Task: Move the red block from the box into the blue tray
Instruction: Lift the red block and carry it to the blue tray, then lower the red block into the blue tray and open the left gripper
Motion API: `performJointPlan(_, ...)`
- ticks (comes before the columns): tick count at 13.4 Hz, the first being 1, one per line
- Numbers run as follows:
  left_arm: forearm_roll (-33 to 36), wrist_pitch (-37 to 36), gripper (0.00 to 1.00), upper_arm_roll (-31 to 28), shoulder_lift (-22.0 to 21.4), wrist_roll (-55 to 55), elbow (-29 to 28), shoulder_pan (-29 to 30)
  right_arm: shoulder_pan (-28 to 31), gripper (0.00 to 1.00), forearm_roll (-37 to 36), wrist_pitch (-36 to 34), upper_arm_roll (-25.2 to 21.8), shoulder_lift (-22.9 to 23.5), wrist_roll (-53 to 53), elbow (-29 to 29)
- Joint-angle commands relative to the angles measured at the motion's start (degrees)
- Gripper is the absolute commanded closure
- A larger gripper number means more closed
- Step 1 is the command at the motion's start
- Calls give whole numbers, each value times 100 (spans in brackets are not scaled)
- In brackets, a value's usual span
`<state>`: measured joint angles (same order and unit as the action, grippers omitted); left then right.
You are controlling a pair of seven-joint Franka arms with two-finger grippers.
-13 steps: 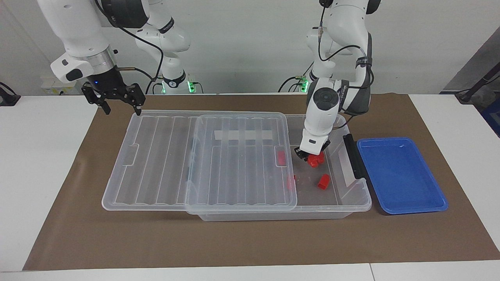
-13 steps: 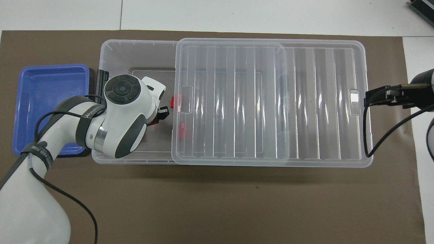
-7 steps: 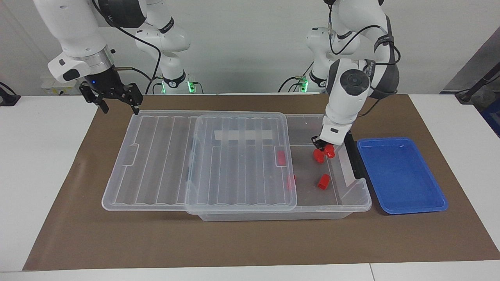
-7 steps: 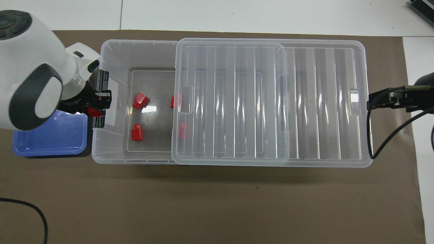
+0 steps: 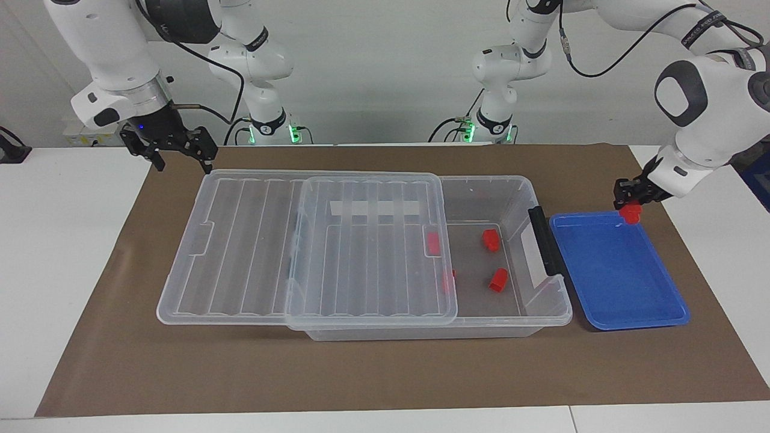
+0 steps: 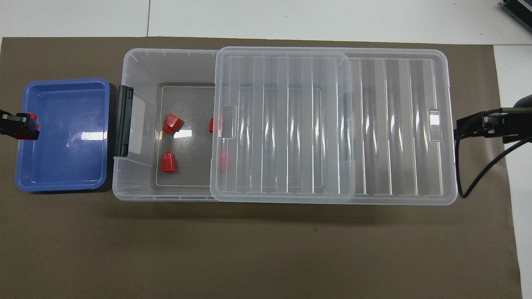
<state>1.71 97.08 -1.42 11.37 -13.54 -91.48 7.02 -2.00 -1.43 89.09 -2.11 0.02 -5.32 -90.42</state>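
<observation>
My left gripper (image 5: 630, 206) is shut on a red block (image 5: 631, 213) and hangs over the rim of the blue tray (image 5: 619, 270) at the middle of the side toward the left arm's end. From above, that left gripper (image 6: 28, 126) and its red block (image 6: 31, 119) sit at the tray's (image 6: 62, 141) outer edge. The clear box (image 5: 484, 179) has its lid (image 5: 301, 240) slid toward the right arm's end. Two red blocks (image 5: 491, 239) (image 5: 498, 279) lie in the uncovered part and two more (image 5: 433, 243) (image 5: 448, 281) under the lid's edge. My right gripper (image 5: 180, 157) is open, up over the lid's end.
A black clip handle (image 5: 544, 240) sits on the box wall beside the tray. Box and tray rest on a brown mat (image 5: 385, 373) with white tabletop (image 5: 66, 240) around it. A cable (image 6: 478, 166) loops from the right gripper (image 6: 461, 128) past the lid's (image 6: 332, 124) end.
The left gripper has lifted one red block out of the box and carried it across to the tray's outer edge. The right gripper has barely moved.
</observation>
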Motion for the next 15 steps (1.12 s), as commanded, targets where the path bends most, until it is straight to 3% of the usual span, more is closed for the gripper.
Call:
performJointPlan(1,-101,1614,92,45,-696,-114,-1675,141,33,0,46,-111,0,-116,-39,-11)
performJointPlan(3,-101,2417,92,45,-733,-105,-2232,151,24,0,46,-93,0,-117,-57,-11)
performJointPlan(8,-101,3324,92,45,-663,-97,-2857,291,33,0,46,-49,0,-151,-48,-99)
performJointPlan(12,-101,3694,92,45,-312,26,-2954,300,68,0,46,196,-8,-204,-48,-239)
performJointPlan(15,-101,4115,92,45,-118,262,-3130,300,261,0,46,863,-8,-152,-31,-547)
